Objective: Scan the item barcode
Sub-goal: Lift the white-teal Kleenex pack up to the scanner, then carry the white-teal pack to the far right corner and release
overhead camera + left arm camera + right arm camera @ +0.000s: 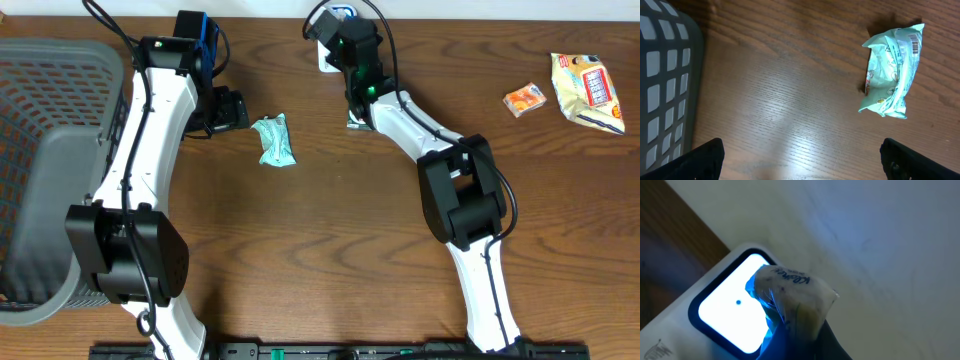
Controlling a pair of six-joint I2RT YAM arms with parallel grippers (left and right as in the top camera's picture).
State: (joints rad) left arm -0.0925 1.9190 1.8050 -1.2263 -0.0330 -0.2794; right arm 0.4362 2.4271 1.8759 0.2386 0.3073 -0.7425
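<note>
Starting from the left, the left end effector (232, 108) is seen released over the bench (330, 230), near a teal packet (273, 140). Rightward, scanning is judged under way: a small packet (790, 297) is gripped by the clenched right end effector (797, 345) before the lit window of the scanner (722, 315). A slight turn may be needed next; its barcode is hidden.

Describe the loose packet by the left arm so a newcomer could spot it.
Start at the grey basket at far left, then go right past the left tool. Just beyond it a crumpled packet lies on the table. It is the only mint-green one; the orange packet and yellow-white bag sit far right.
</note>
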